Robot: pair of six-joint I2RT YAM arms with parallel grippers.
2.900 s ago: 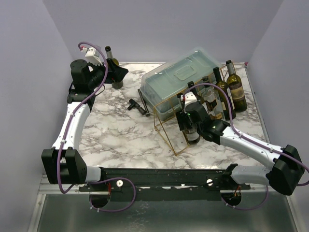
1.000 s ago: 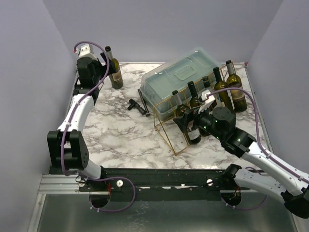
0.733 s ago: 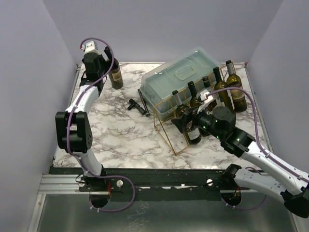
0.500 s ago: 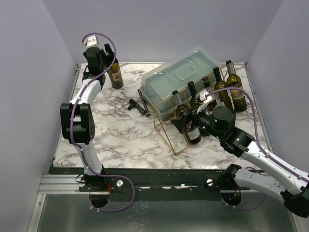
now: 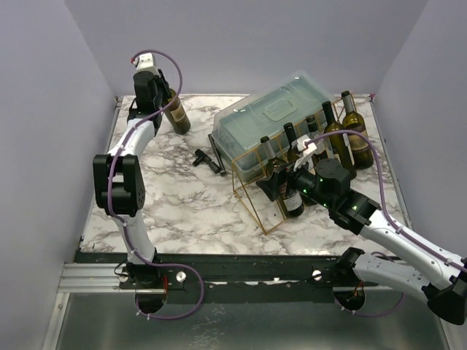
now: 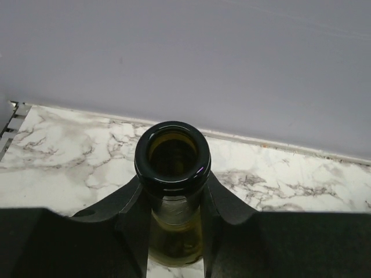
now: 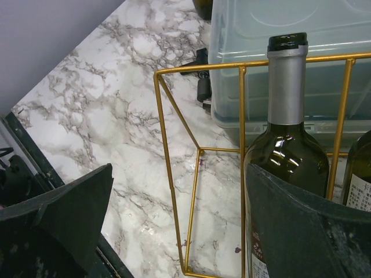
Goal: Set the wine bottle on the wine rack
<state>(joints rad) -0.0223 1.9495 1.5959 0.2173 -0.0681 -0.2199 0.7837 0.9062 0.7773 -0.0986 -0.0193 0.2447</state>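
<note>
One round glass bottle [image 6: 173, 176], angular gold-wire rack [image 7: 199, 149]

You have a worktop [image 5: 182, 204] of white marble with grey veining. Your wine rack [image 7: 242, 104] is gold wire, the lidded box [image 5: 273, 117] translucent pale blue. The wine bottle [image 6: 172, 174] is dark olive-green glass; another bottle [image 7: 287, 150] has a silver foil neck. The cables [image 5: 155, 52] are purple.

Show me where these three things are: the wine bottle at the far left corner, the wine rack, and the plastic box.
wine bottle [image 6: 172, 176]: left wrist view, front of the rim of its mouth.
wine rack [image 7: 240, 69]: right wrist view, joint of the top bar and an upright wire.
plastic box [image 5: 277, 117]: top view, middle of its lid.
</note>
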